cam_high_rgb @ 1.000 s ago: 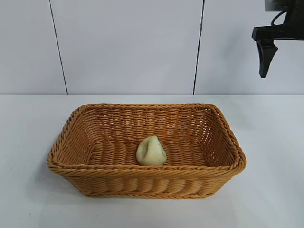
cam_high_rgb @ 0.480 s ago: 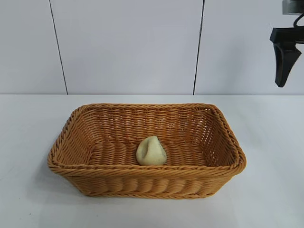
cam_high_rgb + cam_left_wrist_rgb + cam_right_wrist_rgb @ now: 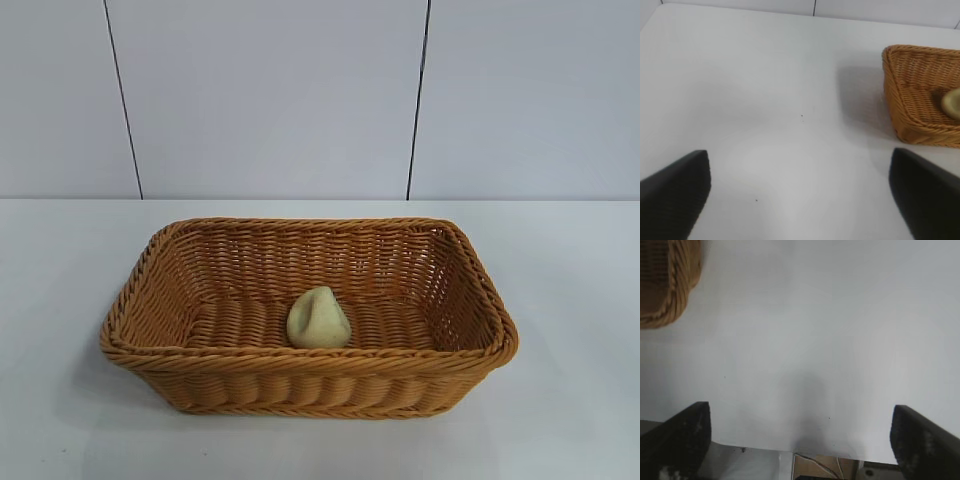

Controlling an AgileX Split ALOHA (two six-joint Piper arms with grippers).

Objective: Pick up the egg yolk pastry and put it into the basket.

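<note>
The egg yolk pastry (image 3: pixel 319 318) lies on the floor of the basket (image 3: pixel 140 270), a little toward its front wall and near the middle of its length, touching nothing but the weave. Judged from that, the job looks done: the pastry is inside, nothing grips it, and no arm is over the basket in the exterior view. All that seems left is for the arms to park. The left gripper (image 3: pixel 799 195) hangs over bare table (image 3: pixel 765 100) off the basket's end, its fingers (image 3: pixel 675 192) spread wide and empty, with the basket's corner and a sliver of the pastry in view beyond. The right gripper (image 3: pixel 801 440) is also spread and empty, pointing down near the table's edge, well apart from the basket, of which only a rounded corner shows. Both grippers are cut off: only the inner tips of the fingers appear, and neither arm's body is visible anywhere. The pastry's underside and the crease facing away are hidden.
</note>
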